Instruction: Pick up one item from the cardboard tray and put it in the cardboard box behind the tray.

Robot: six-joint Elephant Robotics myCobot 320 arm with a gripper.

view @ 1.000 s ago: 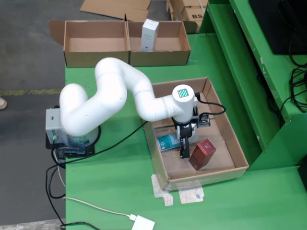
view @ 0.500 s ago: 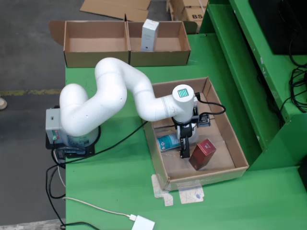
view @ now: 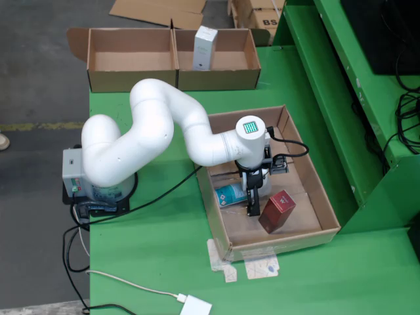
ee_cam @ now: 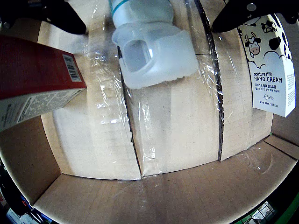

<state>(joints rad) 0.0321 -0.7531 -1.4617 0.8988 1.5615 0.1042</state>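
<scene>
Nothing has moved since the earlier frames; arm parked low inside the cardboard tray (view: 326, 211). End effector (view: 252, 210) has its fingers (ee_cam: 56, 14) spread, straddling the clear-capped bottle (ee_cam: 152, 44), not closed on it. Red carton (view: 276, 211) lies just beside, moisture milk cream box (ee_cam: 271, 70) on the other side. Grasp not yet made; closing, lifting and carrying to the cardboard box (view: 172, 79) behind all remain. White carton (view: 205, 47) already stands there.

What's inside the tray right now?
Inside the tray: a red box, a teal-and-white bottle with its cap between the open gripper fingers, and a Moisture Milk Cream box. The arm hides that box in the fixed view.
</scene>
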